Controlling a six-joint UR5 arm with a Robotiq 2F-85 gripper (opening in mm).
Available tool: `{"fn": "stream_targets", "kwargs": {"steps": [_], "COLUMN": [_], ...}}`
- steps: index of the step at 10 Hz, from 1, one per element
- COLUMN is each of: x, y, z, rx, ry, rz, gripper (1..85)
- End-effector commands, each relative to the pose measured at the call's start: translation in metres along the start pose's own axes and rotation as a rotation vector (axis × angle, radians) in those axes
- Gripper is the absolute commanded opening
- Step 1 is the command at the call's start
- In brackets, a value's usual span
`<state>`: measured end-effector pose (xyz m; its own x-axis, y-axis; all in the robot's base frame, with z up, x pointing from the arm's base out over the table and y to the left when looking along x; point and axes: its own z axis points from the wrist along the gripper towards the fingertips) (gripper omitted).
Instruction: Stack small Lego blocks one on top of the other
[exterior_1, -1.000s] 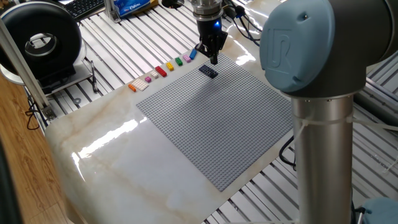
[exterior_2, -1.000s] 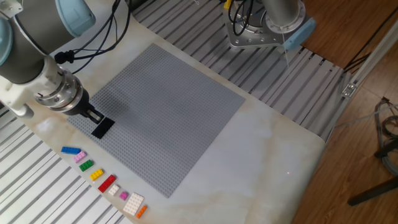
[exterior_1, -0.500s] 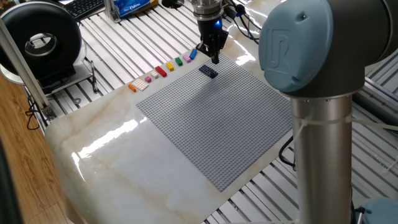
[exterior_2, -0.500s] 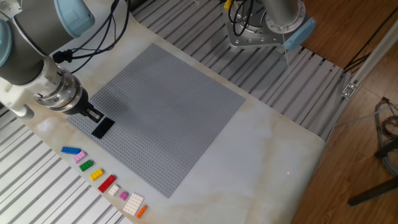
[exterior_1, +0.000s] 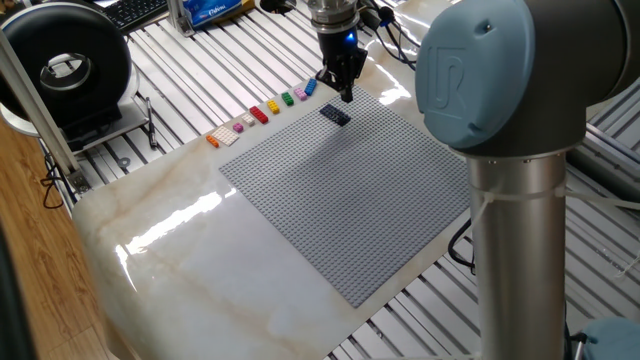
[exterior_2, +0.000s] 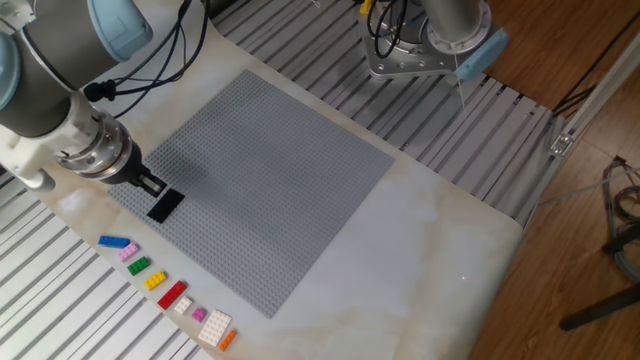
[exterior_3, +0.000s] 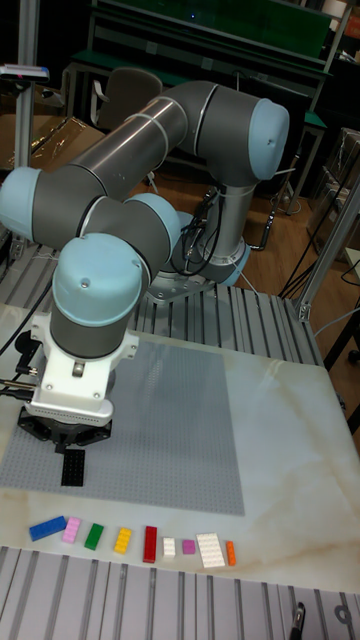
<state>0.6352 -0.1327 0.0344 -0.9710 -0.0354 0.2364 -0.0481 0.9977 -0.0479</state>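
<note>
A dark navy block (exterior_1: 335, 115) (exterior_2: 166, 205) (exterior_3: 73, 467) lies on the grey baseplate (exterior_1: 350, 200) near its edge. My gripper (exterior_1: 344, 95) (exterior_2: 150, 185) hangs just above the navy block, apart from it, holding nothing, its jaws only slightly parted. In the tall fixed view the fingers show below the wrist. Beside the baseplate, a row on the marble holds the blue (exterior_2: 114, 242), pink (exterior_2: 127, 254), green (exterior_2: 138, 266), yellow (exterior_2: 155, 281), red (exterior_2: 172, 294) and orange (exterior_2: 227, 340) blocks, each lying singly.
Small white pieces (exterior_3: 211, 549) lie in the row between red and orange. A black round device (exterior_1: 70, 65) and a keyboard (exterior_1: 135, 10) sit beyond the marble top. The arm's base (exterior_2: 430, 40) stands on slatted rails at the far side.
The gripper still hangs above the navy block. The blocks have not moved.
</note>
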Motion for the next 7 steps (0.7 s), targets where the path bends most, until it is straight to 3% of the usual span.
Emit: {"fn": "stream_targets", "kwargs": {"steps": [1, 7], "x": [-0.0016, -0.0014], "y": [0.0012, -0.0027], "z": [-0.0003, 0.0003], "rx": [-0.011, -0.003], "ry": [-0.008, -0.009], "rz": [-0.004, -0.018], "gripper": [1.0, 1.0]}}
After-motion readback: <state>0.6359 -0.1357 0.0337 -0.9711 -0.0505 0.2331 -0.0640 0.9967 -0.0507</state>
